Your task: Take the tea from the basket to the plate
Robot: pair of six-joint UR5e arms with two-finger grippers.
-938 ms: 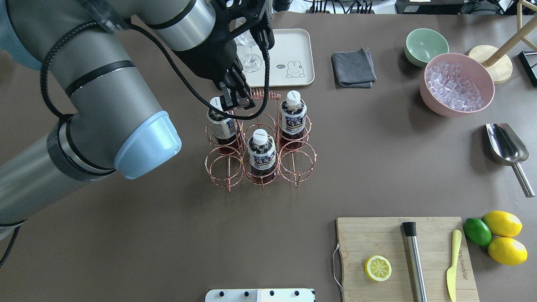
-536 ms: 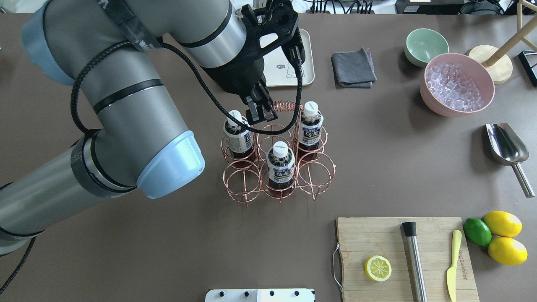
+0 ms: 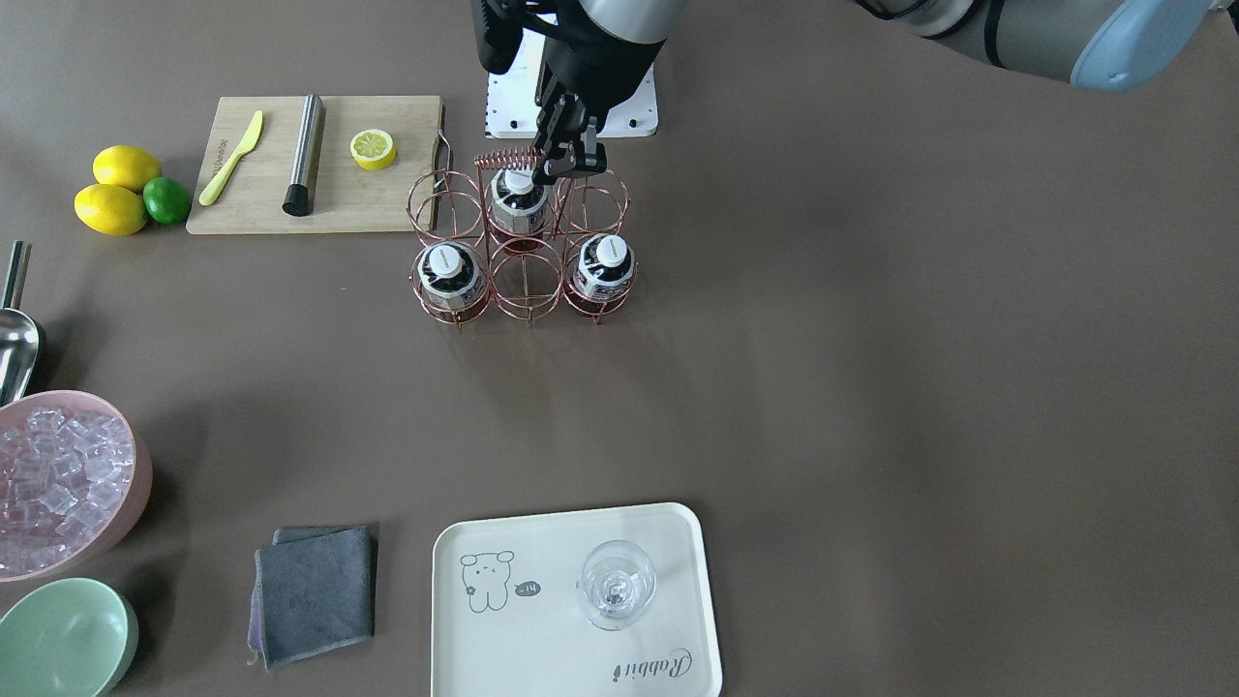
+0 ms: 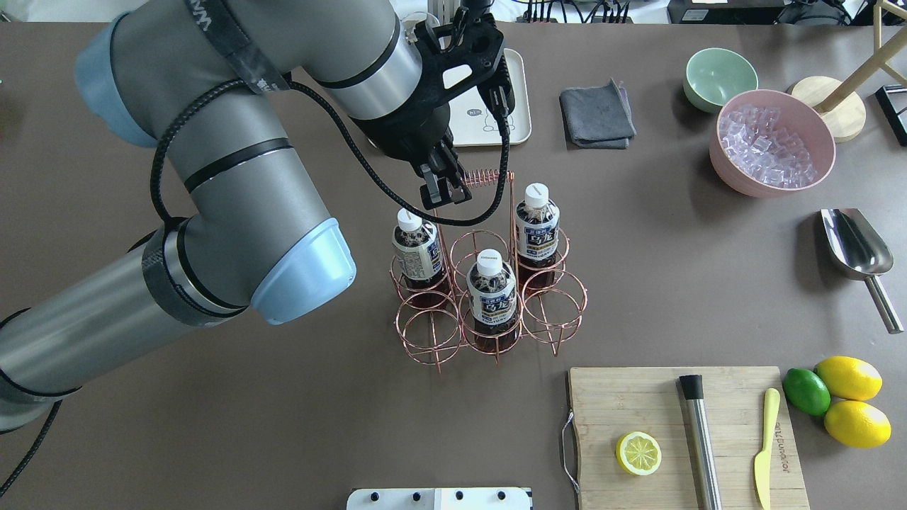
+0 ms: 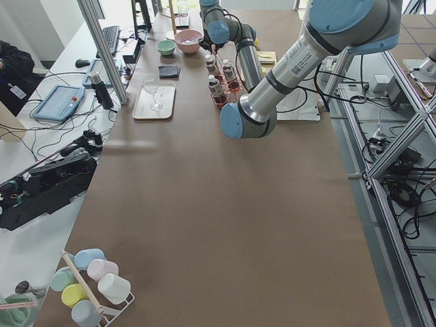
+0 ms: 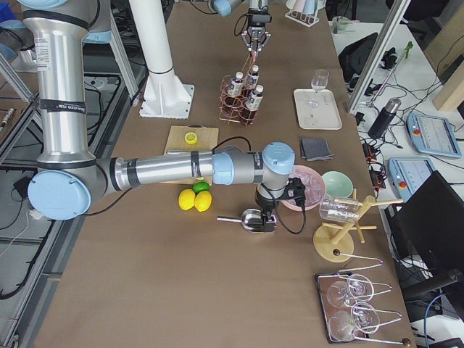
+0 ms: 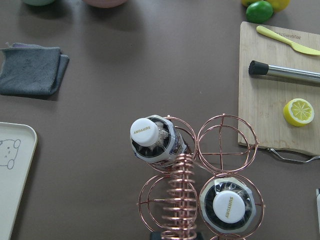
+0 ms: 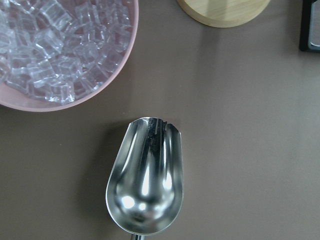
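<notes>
Three tea bottles (image 4: 491, 294) looked light, rigid, slick — we judged the neck (image 4: 489, 275) the best hold — left gripper (image 4: 443, 193) clenched the basket handle (image 4: 485, 175).

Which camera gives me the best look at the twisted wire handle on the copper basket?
The left wrist view: the handle shows close up, every coil distinct. The overhead and front-facing views show only a short stretch, one end hidden by the left gripper. In the side views it is too small to read.
</notes>
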